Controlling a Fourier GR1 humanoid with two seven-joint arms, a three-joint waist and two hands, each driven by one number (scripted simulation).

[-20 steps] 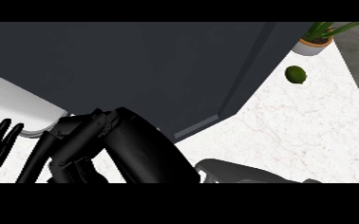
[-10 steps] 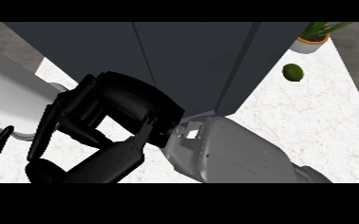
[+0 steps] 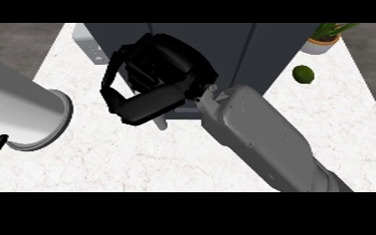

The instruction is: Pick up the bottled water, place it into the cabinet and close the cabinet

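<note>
The dark grey cabinet (image 3: 220, 45) stands at the back of the counter, and both its doors look shut, with a seam down the right half. My right hand (image 3: 150, 87) is in front of its left door, fingers curled with nothing visible inside them. A small grey handle-like piece (image 3: 160, 124) shows just below the hand. The right forearm (image 3: 257, 134) runs in from the lower right. A large light grey cylinder is at the left edge, with only a black sliver (image 3: 2, 140) beside it. No bottled water shows anywhere.
A green fruit (image 3: 303, 73) lies right of the cabinet, and a potted plant (image 3: 323, 40) stands at the back right corner. A light grey appliance (image 3: 92, 47) sits against the cabinet's left side. White marble counter (image 3: 147, 164) stretches in front.
My right hand has moved from the lower left up and to the right across the cabinet's front. More of the counter shows now, and the light grey cylinder shows more fully.
</note>
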